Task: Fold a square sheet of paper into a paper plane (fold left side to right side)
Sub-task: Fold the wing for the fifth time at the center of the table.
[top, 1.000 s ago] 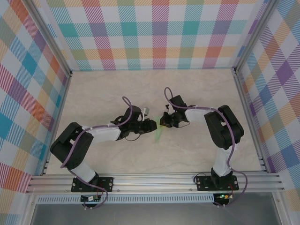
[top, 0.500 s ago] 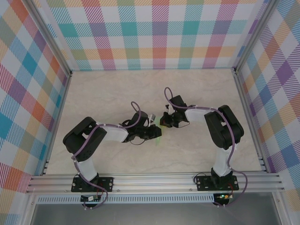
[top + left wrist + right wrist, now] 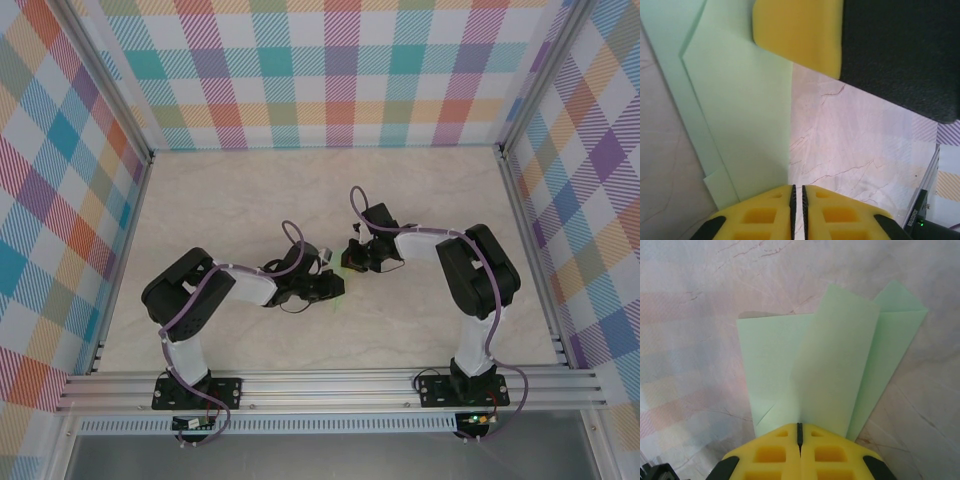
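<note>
Tabletop point(image 3: 220, 190); right pincer point(image 3: 800, 427) closed on plane point(image 3: 835, 365)

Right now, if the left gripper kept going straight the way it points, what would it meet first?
The folded pale green paper sheet lies at the shut fingertips of the left gripper. Straight beyond, it would likely meet the bare tabletop, though depth is hard to judge.
</note>
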`<state>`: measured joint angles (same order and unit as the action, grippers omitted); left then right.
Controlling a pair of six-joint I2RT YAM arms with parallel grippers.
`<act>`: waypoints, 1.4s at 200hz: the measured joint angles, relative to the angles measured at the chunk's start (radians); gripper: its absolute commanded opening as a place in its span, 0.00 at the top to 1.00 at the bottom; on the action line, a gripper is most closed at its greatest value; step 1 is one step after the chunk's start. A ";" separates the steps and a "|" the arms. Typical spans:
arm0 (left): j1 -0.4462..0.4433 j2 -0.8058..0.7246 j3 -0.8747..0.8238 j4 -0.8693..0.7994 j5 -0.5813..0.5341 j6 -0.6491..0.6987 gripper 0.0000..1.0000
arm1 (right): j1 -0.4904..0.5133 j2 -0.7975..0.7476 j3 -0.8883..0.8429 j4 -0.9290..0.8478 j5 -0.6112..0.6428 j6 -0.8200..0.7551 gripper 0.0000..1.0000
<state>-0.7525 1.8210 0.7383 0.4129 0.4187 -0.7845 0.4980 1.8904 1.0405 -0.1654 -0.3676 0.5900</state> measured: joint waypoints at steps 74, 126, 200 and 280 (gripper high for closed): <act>-0.013 -0.037 -0.068 0.054 -0.045 -0.020 1.00 | -0.015 -0.230 -0.117 -0.042 -0.003 -0.031 1.00; -0.018 -0.038 -0.068 0.054 -0.054 -0.021 1.00 | 0.041 -0.237 -0.222 0.071 -0.102 0.008 1.00; -0.018 -0.038 -0.068 0.053 -0.055 -0.023 1.00 | 0.060 -0.098 -0.165 0.150 -0.110 0.026 1.00; -0.019 -0.044 -0.079 0.062 -0.072 -0.024 1.00 | 0.054 -0.047 -0.122 0.121 -0.076 -0.042 1.00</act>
<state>-0.7719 1.7767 0.6590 0.4751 0.3466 -0.8085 0.5522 1.8431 0.9180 -0.0448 -0.4435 0.5476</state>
